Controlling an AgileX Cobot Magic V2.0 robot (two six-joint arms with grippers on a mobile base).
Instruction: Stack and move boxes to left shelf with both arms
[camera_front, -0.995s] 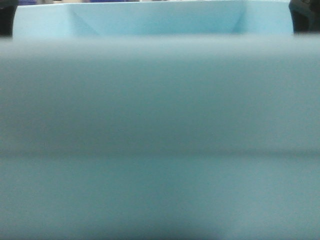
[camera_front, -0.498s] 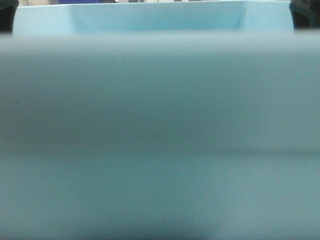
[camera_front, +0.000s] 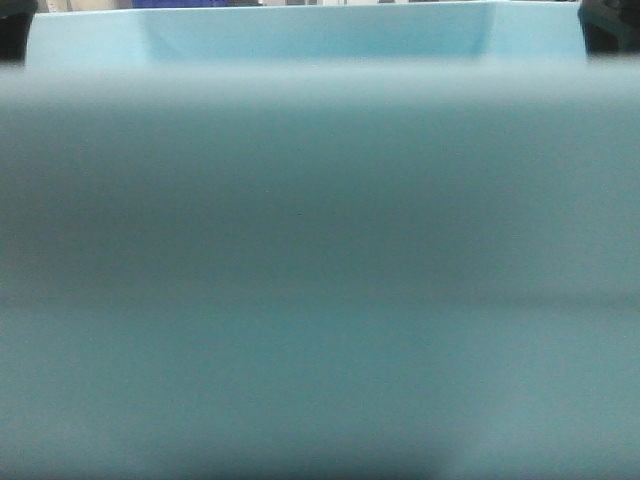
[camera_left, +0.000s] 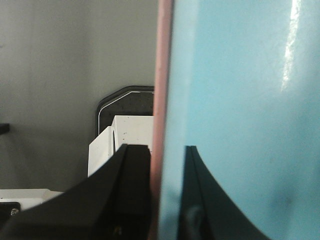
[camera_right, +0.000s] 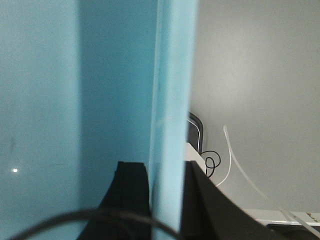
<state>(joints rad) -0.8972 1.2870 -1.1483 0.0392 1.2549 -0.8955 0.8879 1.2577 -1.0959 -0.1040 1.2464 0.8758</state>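
Filling the front view: the light blue tub (camera_front: 320, 250). Its near wall is blurred and hard against the lens, and a strip of its inner far wall shows at 12 o'clock.
Pink tub (camera_left: 161, 75): only a thin salmon edge shows in the left wrist view, flush against the outside of the blue wall. The blue tub therefore looks nested inside it. No pink shows in the right wrist view.
Left gripper (camera_left: 161, 150): nearly closed, with one black finger outside the pink edge at 7 o'clock and the other inside the blue wall at 5 o'clock, pinching both walls together.
Right gripper (camera_right: 165, 167): nearly closed on the blue rim, a finger on each side. Whether it also has the pink wall cannot be told.
Position: the pair hangs between the two arms, and what lies beneath it is hidden. The left shelf is not in view.
Surroundings: a white block (camera_left: 127, 135) sits at 9 o'clock of the left grip, and a thin white cable (camera_right: 235, 165) at 3 o'clock of the right. A grey floor lies below.
Risk: if only the left side clamps the pink tub, it may sag or slip free. Uneven arm travel could twist the rims out of the pinch. The blocked front camera could also hide a collision with the shelf.
Writing: none legible.
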